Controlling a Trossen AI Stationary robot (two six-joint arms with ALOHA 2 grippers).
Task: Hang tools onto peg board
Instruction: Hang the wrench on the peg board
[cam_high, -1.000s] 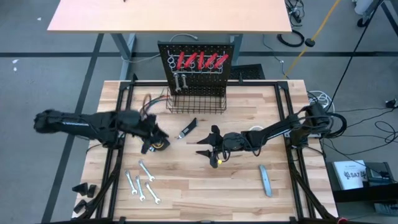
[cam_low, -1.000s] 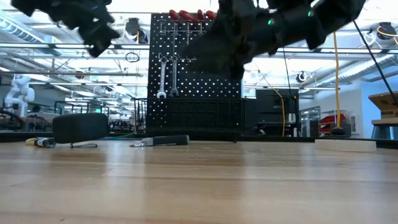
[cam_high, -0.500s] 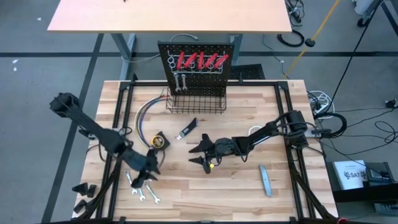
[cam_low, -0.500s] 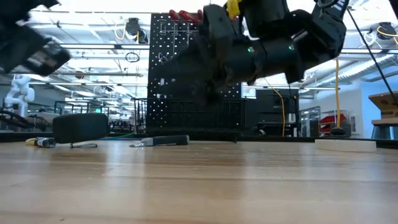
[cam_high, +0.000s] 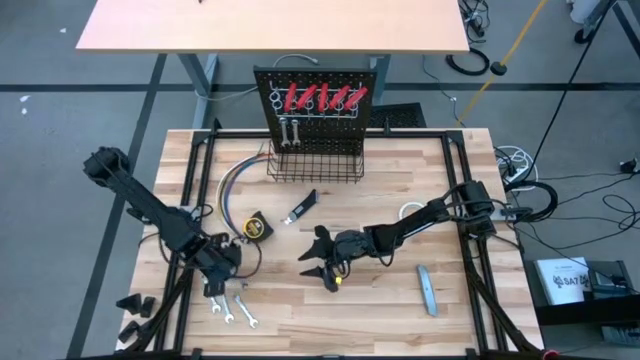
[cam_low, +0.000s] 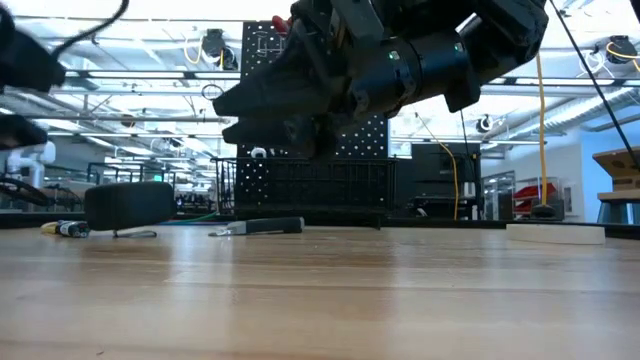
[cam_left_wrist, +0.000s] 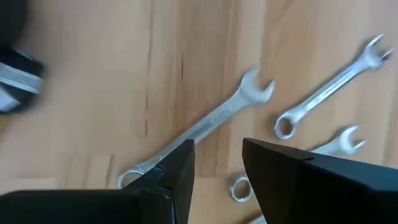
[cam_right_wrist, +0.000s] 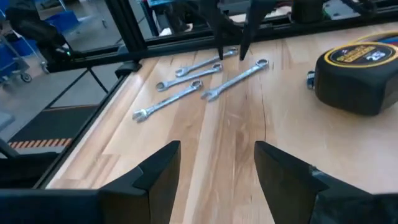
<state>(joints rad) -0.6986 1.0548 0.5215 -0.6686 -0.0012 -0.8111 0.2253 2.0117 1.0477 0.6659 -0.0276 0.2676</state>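
Where bare wood shows | slim silver wrenches (cam_left_wrist: 205, 127) | rounded yellow tape measure (cam_right_wrist: 357, 71)

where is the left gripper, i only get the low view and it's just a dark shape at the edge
observer: From above, the left gripper is over the near left part of the table, right at the loose wrenches.
operator: is it holding one
observer: No. Its wrist view shows the fingers apart, either side of one wrench that lies flat on the wood.
operator: and the big arm filling my view
observer: That is the right arm. The right gripper is open and empty, pointing toward those wrenches, with the yellow tape measure lying off to one side.
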